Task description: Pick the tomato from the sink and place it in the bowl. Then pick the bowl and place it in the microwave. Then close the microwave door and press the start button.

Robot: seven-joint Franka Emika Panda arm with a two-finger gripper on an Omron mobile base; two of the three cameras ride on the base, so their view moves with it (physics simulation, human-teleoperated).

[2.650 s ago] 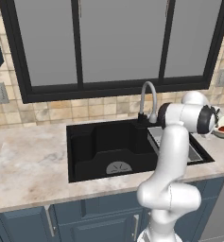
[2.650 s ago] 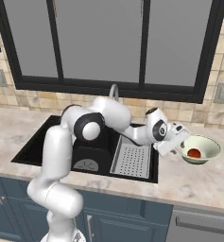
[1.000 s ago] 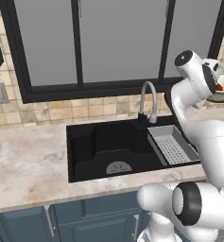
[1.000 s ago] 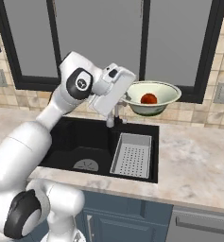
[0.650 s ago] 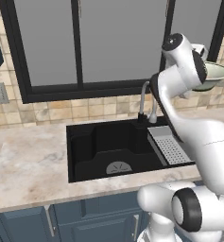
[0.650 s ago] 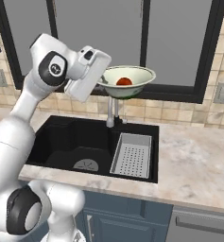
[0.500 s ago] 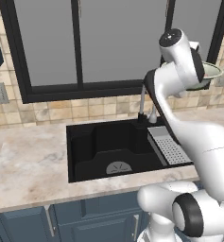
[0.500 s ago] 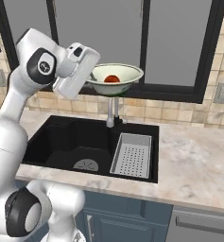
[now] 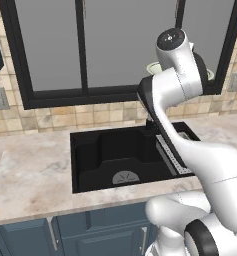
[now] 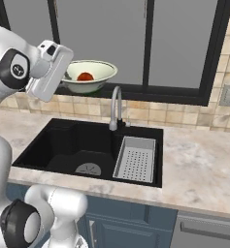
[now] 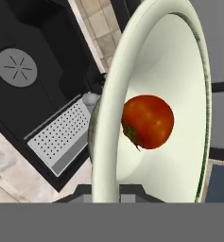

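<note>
Tomato [image 11: 147, 122] plain inside bowl [image 10: 90, 75] from the right, arm hiding it from the left, arm raised high above sink [image 10: 73, 150], tool [image 11: 106, 191] grasping bowl rim.

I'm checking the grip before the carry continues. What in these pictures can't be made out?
- Gripper fingertips: hand view, hidden behind the bowl rim.
- Bowl: left base view, mostly hidden by the arm.
- Tomato: right base view, lower part hidden by the bowl's wall.
- Faucet: left base view, behind the arm.

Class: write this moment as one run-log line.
gripper: shut on bowl rim | bowl: carried high above sink | tomato: inside bowl
</note>
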